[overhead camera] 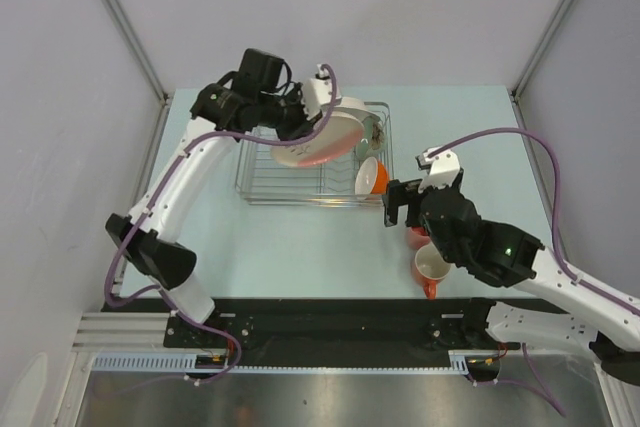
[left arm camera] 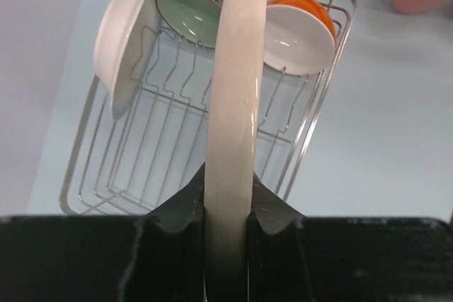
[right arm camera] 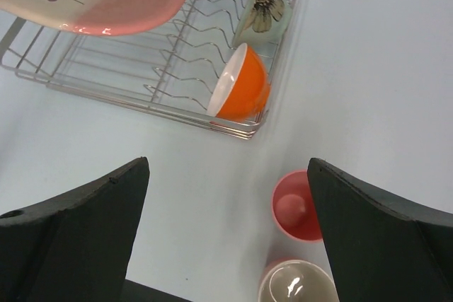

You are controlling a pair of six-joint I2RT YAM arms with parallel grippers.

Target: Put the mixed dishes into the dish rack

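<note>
Worktop [overhead camera: 300,237] nearest my side carries the orange mug [overhead camera: 432,269], upright with its cream inside showing, and just beyond it the pink cup [overhead camera: 417,237], also upright. The two stand close together; I cannot tell whether they touch.

Over them hangs the right tool [overhead camera: 400,203]. Its wrist view shows the two fingers spread wide with nothing held between them; in the gap show bare surface and, close by the right finger, the cup and mug below.

Farther out sits the dish rack [overhead camera: 255,192], a shallow silver wire basket. At its near right corner the orange bowl [overhead camera: 372,177] stands on edge, its white inside facing left. Behind it, at the far right corner, a green flowered bowl [overhead camera: 372,132] leans against the wire. The left wrist view adds a white dish [left arm camera: 124,40] on edge among the prongs, next to the green bowl.

Above the rack, the left tool [overhead camera: 290,122] is clamped on the rim of the cream plate [overhead camera: 320,137], the one with the salmon segment and black sprig. The plate is held tilted over the middle wires; whether its lower edge touches them I cannot tell.
</note>
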